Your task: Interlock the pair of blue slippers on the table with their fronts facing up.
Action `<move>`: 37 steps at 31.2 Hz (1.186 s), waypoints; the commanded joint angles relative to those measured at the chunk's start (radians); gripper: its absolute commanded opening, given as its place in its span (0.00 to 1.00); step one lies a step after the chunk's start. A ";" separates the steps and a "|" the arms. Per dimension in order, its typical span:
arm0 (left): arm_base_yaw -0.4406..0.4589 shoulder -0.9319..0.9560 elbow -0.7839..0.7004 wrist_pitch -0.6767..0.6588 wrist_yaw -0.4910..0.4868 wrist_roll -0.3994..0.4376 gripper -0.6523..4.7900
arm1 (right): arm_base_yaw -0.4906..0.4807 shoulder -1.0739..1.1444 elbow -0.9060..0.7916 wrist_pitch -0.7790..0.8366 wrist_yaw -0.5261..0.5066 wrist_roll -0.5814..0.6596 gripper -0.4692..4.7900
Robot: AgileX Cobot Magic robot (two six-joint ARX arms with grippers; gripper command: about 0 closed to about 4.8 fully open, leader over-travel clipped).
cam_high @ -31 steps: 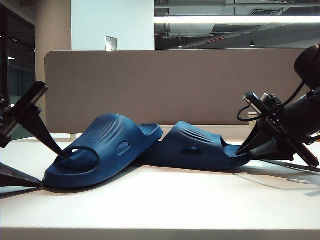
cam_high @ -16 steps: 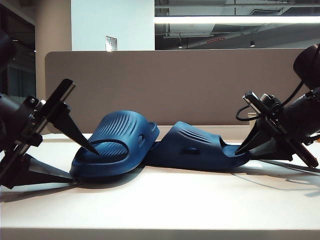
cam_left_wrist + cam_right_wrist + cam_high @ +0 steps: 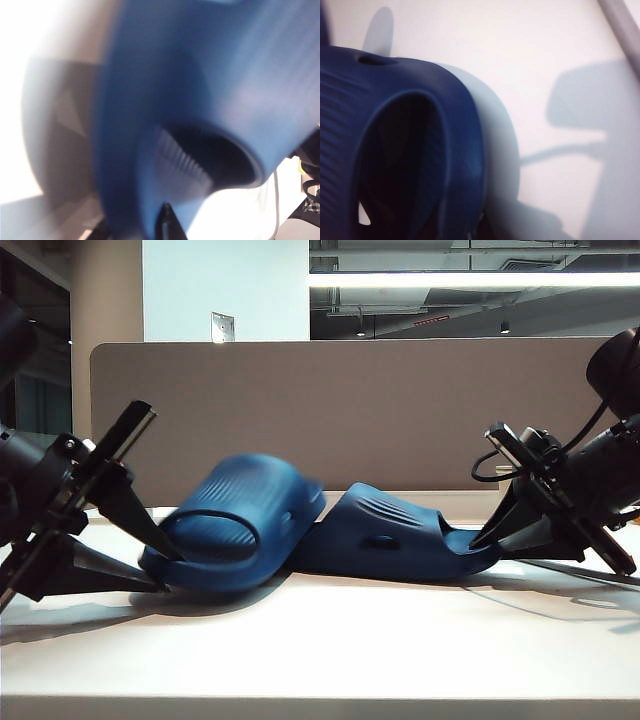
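Two blue slippers lie heel to heel on the table (image 3: 350,640). The left slipper (image 3: 245,520) is blurred and tipped up, leaning against the heel of the right slipper (image 3: 390,535). My left gripper (image 3: 168,572) is closing on the left slipper's toe, one finger on the footbed and one under the sole. The left wrist view is filled by that slipper (image 3: 200,75), with a fingertip (image 3: 167,215) on its ribbed footbed. My right gripper (image 3: 488,543) is shut on the right slipper's toe, which lies flat. The right wrist view shows that slipper (image 3: 460,125) close up.
A brown-grey divider panel (image 3: 400,410) stands along the back edge of the table. A thin cable (image 3: 575,575) trails on the tabletop under the right arm. Bare tabletop (image 3: 545,40) lies beyond the right slipper.
The left gripper came in from the left, narrowed its jaws onto the left slipper's toe and turned the slipper up against the right one. The right arm and its slipper have not moved.
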 commanded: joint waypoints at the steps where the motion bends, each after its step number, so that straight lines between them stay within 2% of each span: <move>1: 0.000 0.010 -0.013 -0.067 -0.006 0.001 0.29 | 0.003 -0.003 -0.002 0.008 -0.018 -0.006 0.11; 13: 0.005 -0.066 -0.011 -0.080 -0.033 0.038 0.20 | 0.002 -0.003 -0.002 0.010 -0.018 -0.007 0.11; 15: 0.006 -0.093 -0.005 -0.110 -0.044 0.067 0.12 | 0.002 -0.003 -0.002 0.010 -0.017 -0.007 0.11; 27: 0.006 -0.252 0.131 -0.476 -0.177 0.349 0.12 | -0.033 -0.003 -0.002 0.014 -0.021 -0.015 0.10; 33: 0.039 -0.327 0.182 -0.590 -0.177 0.439 0.12 | -0.096 -0.003 -0.002 0.016 -0.093 -0.015 0.10; 37: 0.098 -0.369 0.234 -0.752 -0.181 0.574 0.12 | -0.145 -0.010 -0.002 0.000 -0.155 -0.037 0.09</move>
